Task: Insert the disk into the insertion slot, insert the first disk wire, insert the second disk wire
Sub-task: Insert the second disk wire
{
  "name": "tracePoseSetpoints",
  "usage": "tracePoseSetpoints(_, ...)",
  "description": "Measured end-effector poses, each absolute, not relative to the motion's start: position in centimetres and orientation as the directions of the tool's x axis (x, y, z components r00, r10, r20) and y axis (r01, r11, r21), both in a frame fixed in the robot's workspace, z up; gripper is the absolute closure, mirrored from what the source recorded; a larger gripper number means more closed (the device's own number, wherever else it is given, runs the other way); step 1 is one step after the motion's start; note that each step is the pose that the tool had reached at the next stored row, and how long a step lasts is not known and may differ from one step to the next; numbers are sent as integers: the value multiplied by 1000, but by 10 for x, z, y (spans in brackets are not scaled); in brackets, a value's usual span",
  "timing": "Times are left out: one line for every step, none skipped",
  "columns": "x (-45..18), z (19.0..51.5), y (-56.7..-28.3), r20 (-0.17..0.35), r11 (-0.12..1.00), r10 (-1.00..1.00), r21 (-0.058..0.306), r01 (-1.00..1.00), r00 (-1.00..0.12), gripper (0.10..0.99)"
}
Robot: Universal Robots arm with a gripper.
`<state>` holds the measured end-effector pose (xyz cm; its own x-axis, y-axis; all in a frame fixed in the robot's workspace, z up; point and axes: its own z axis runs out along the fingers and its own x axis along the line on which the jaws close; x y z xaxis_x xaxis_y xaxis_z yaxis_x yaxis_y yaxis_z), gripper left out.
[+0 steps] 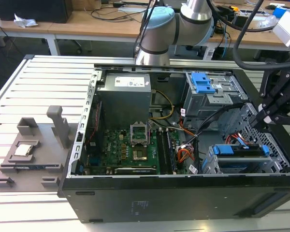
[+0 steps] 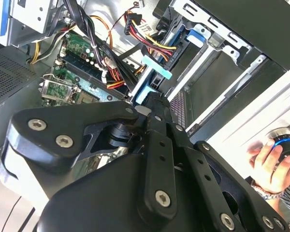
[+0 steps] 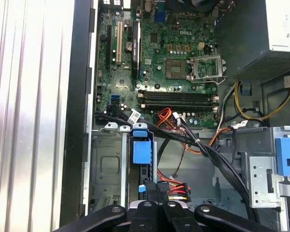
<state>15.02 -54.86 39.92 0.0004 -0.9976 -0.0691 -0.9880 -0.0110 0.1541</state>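
Hovering at the drive cage (image 1: 241, 162), the gripper (image 1: 266, 116), fingers seemingly pinched together, holds no wire plug.

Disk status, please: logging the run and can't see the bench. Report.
Gripper over the drive cage, jaws shut, empty. Disk seated in the insertion slot. Wire bundle crosses close beside the cage.

One disk (image 1: 242, 150), one open computer case (image 1: 135, 203), one hand (image 2: 269, 166)
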Motion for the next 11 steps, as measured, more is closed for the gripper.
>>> tracePoseSetpoints(150,400,-549,-69,-11,-998,154,-988,0,980)
tracePoseSetpoints(150,402,-549,-69,-11,-998,154,-988,0,980)
tracePoseSetpoints(150,403,-549,-69,-11,-998,154,-988,0,980)
tracePoseSetpoints(150,404,-549,-69,-11,-998,154,-988,0,980)
tracePoseSetpoints(150,405,-549,-69,-11,-998,154,-988,0,980)
tracePoseSetpoints(150,406,-549,-69,-11,-998,154,-988,0,980)
tracePoseSetpoints(150,406,-549,-69,-11,-998,154,-988,0,980)
tracePoseSetpoints(150,407,-549,-69,-11,-998,154,-988,0,980)
tracePoseSetpoints(150,407,-549,-69,-11,-998,154,-988,0,980)
tracePoseSetpoints(150,407,-549,-69,-11,-998,154,-988,0,980)
tracePoseSetpoints(150,408,-549,-69,-11,-998,154,-988,0,980)
